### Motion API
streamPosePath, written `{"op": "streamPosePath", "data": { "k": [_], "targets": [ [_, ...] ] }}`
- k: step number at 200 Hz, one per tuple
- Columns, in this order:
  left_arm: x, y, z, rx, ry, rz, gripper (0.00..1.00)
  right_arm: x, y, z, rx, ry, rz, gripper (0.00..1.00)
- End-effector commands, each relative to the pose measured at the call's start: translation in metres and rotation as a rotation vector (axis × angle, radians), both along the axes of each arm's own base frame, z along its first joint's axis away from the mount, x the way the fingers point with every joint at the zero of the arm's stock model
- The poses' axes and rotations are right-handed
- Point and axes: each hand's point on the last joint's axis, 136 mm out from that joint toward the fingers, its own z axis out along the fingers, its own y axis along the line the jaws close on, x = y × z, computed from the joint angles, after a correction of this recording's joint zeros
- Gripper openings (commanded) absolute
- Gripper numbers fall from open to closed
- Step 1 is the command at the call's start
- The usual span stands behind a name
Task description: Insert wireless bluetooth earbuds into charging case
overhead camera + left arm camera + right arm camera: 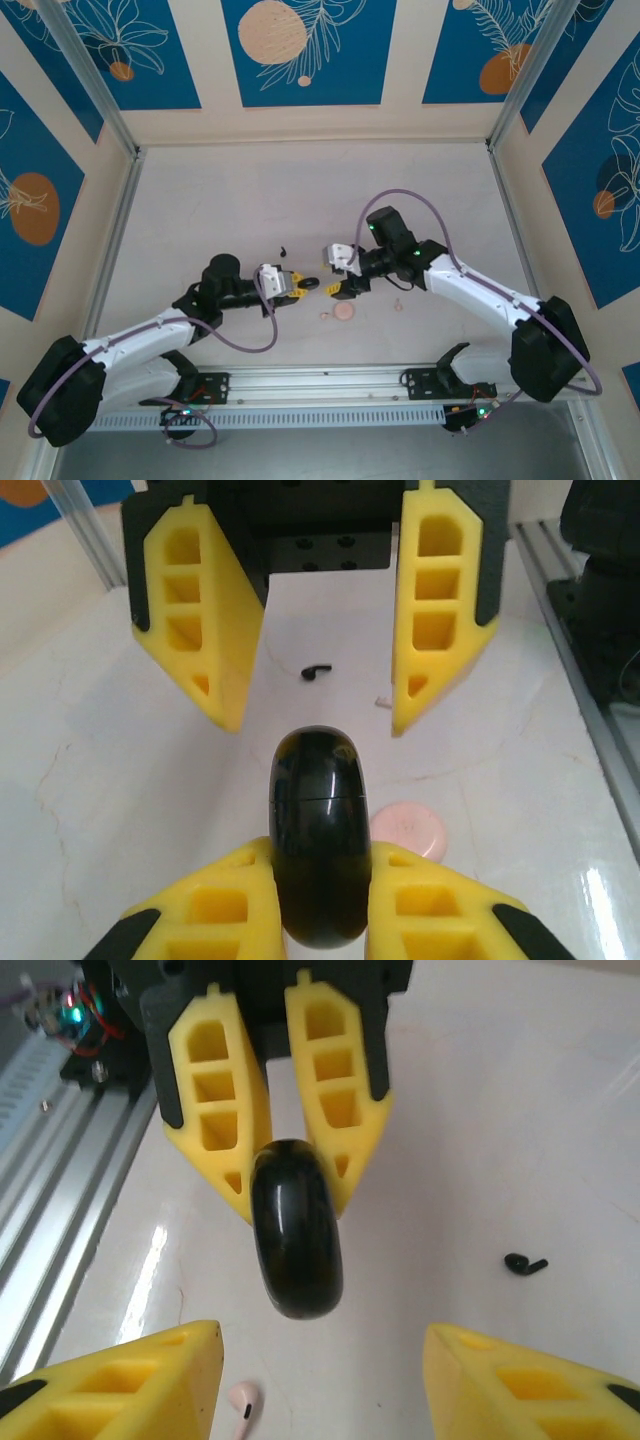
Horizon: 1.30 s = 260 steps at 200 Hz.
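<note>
The black charging case is a glossy rounded shell with its lid seam closed. My left gripper is shut on its sides and holds it above the table. My right gripper stands open facing it, fingers clear of the case. In the top view both grippers, left and right, meet at mid-table. A black earbud lies on the table beyond the case, also visible as the black earbud. A pale pink earbud lies beside my right gripper's left finger.
A round pink case lies closed on the table just near of the grippers, the pink case showing behind the black one. Another pink earbud lies to its right. The metal rail runs along the near edge.
</note>
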Motion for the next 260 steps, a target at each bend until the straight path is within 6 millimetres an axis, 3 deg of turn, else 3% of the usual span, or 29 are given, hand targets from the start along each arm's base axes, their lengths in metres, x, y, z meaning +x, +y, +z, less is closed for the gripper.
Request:
{"op": "streamPosePath", "data": {
  "k": [1,54,142,177,189,211,260],
  "targets": [
    [-0.008,-0.005,0.023,-0.106,-0.023,-0.054,0.13,-0.012,0.007,0.033,0.181,0.033,0.072,0.55],
    [-0.011,-0.009,0.033,-0.172,-0.013,-0.086,0.13,-0.016,0.011,0.037,0.225,0.086,0.118,0.53],
    [-0.012,-0.011,0.041,-0.212,-0.021,-0.096,0.12,-0.018,0.014,0.036,0.225,0.129,0.144,0.38],
    [-0.011,-0.011,0.042,-0.219,-0.022,-0.096,0.13,-0.015,0.014,0.036,0.217,0.121,0.136,0.20],
    [-0.010,-0.011,0.042,-0.218,-0.023,-0.090,0.17,-0.014,0.014,0.036,0.210,0.119,0.133,0.17],
    [-0.006,-0.009,0.038,-0.191,-0.035,-0.061,0.42,-0.010,0.011,0.033,0.153,0.089,0.103,0.16],
    [-0.001,0.005,0.015,0.020,-0.066,0.002,0.46,-0.001,0.006,0.005,-0.123,-0.030,0.039,0.16]
  ]
}}
